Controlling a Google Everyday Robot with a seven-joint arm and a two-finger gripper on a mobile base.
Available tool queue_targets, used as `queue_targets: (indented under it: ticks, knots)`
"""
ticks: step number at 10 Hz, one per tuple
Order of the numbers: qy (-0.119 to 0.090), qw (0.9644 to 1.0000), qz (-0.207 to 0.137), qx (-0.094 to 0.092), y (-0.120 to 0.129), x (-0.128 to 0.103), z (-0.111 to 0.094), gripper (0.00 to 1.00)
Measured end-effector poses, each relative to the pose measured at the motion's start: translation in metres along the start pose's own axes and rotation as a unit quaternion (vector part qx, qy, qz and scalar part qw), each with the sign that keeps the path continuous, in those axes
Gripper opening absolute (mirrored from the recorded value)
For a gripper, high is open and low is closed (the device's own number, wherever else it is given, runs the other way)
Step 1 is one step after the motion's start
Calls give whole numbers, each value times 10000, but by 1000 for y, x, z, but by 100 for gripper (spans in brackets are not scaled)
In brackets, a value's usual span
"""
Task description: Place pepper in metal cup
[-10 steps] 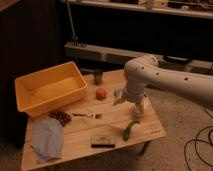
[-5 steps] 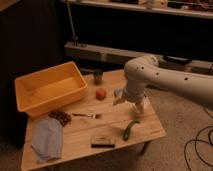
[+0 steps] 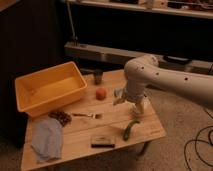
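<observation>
The pepper (image 3: pixel 131 129), long, slim and green, lies on the wooden table (image 3: pixel 80 132) near its front right corner. The metal cup (image 3: pixel 98 76), small and dark grey, stands at the back of the table beside the yellow bin. My gripper (image 3: pixel 136 110) hangs from the white arm over the right side of the table, high up near the pepper and well to the right of the cup. It holds nothing that I can see.
A yellow bin (image 3: pixel 49 88) sits at the back left. An orange fruit (image 3: pixel 101 93) lies near the cup. A fork (image 3: pixel 87 116), a dark bunch of grapes (image 3: pixel 61 117), a blue cloth (image 3: pixel 46 139) and a dark flat packet (image 3: pixel 102 141) lie on the front half.
</observation>
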Motion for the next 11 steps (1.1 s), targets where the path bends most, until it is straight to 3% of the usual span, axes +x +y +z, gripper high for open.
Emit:
queue_targets:
  ticks: [2, 3, 5, 7, 8, 9, 11]
  knots:
    - [-166, 9998, -18, -61, 2, -1, -3, 80]
    - [-575, 9981, -101, -187, 5, -3, -7, 80]
    - [-1410, 9877, -463, -487, 6, -7, -8, 80]
    - [-1874, 9763, -810, -720, 14, -4, -12, 80]
    - [-1965, 9735, -880, -767, 16, -3, -12, 80]
    - [-1945, 9746, -838, -730, 13, -4, -12, 80]
    - [-1301, 9881, -586, -571, 11, -16, 2, 80]
